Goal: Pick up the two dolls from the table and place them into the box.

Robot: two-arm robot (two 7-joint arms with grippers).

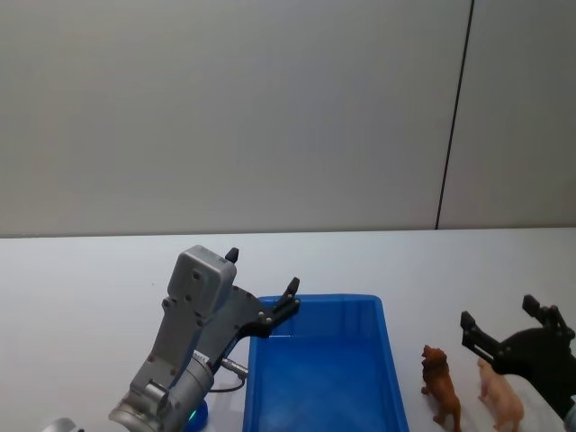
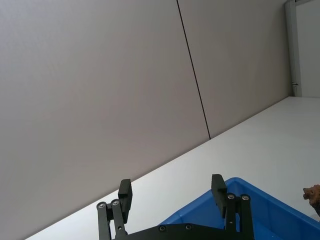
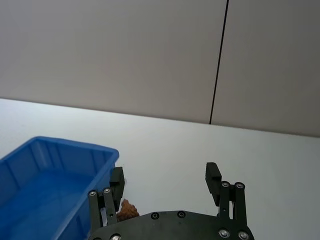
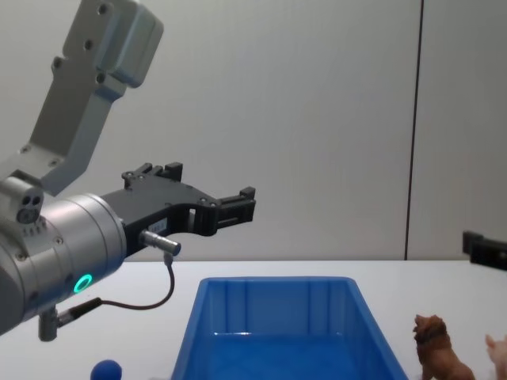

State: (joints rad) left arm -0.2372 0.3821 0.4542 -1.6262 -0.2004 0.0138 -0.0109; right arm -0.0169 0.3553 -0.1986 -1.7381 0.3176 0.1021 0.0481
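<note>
As brown doll [image 1: 441, 385] and pink doll [image 1: 500, 396] stand right of the box [image 1: 389, 360], my right gripper [image 1: 499, 315] is nearer.
Its jaws hang released, also right of the box; left gripper [image 1: 263, 272], released too, at its left rim.

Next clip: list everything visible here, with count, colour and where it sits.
box: 1, bright blue, mid-table
lion doll: 1, reddish-brown, standing on the table right of the box
pig doll: 1, pale pink, right of the lion doll
ball: 1, blue, left of the box
table: 1, white
wall: 1, grey, behind the table
left claw: 1, black, open, raised by the box's far left corner
right claw: 1, black, open, raised near the pig doll
</note>
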